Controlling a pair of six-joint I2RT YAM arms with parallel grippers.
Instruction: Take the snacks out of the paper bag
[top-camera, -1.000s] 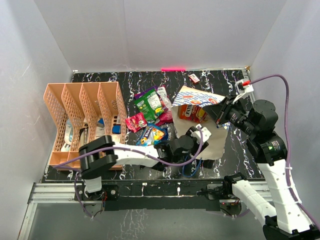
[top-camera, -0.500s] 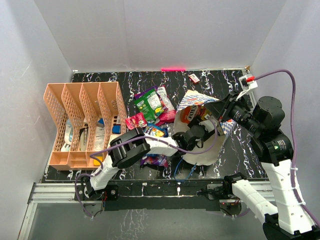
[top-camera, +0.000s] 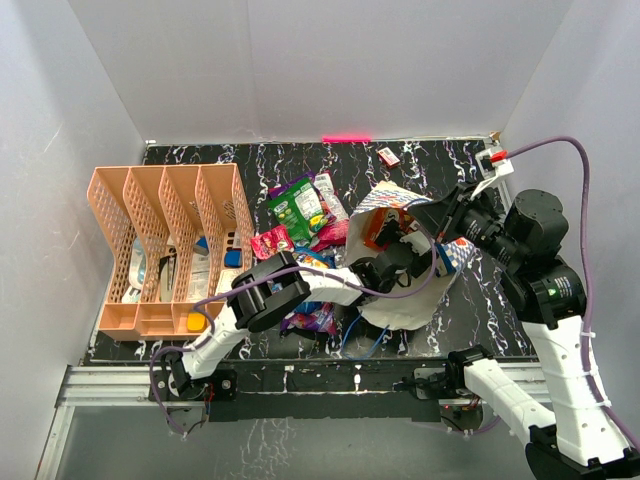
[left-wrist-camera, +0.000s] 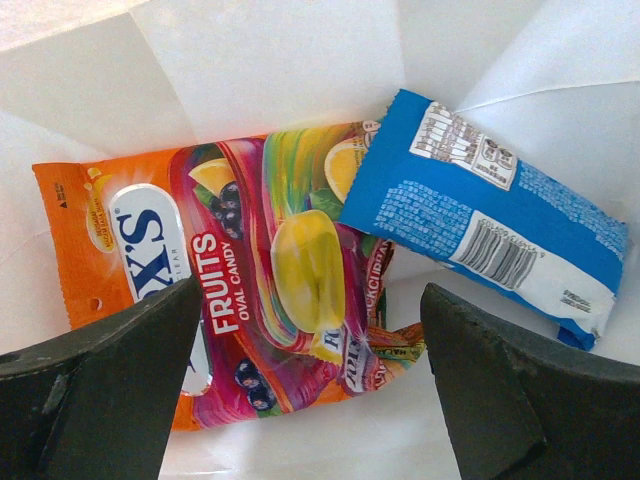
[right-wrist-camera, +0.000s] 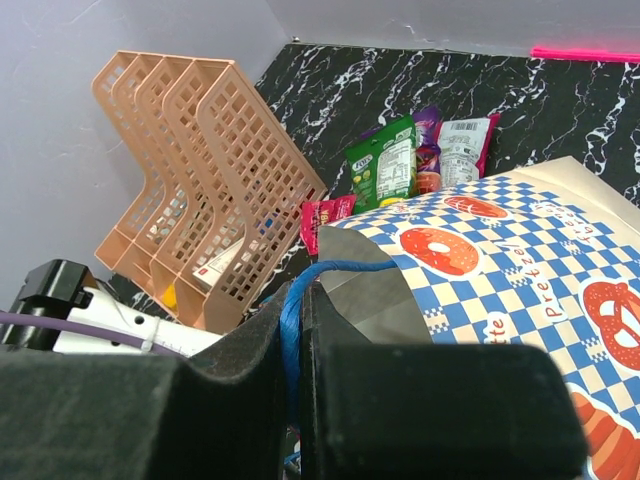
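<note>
Since a second ago the left tool (left-wrist-camera: 305, 385) has pushed deeper into the large blue-and-white chequered paper bag (top-camera: 405, 305). Its fingers are spread wide over a glossy orange candy packet (left-wrist-camera: 230, 290) and a crinkly blue packet (left-wrist-camera: 480, 220) inside. The right tool (right-wrist-camera: 300, 315) pinches the bag's thin blue cord handle (right-wrist-camera: 318, 270), likely to hold the mouth open. Other packets (top-camera: 298, 208) lie left of the bag on the worktop (top-camera: 450, 160).

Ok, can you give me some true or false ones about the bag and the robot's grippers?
1. The left gripper is open inside the paper bag. True.
2. The paper bag is empty. False: an orange packet and a blue packet lie in it.
3. The right gripper is shut on the blue cord handle. True.
4. The green packet is inside the paper bag. False: it lies on the table, outside.
</note>
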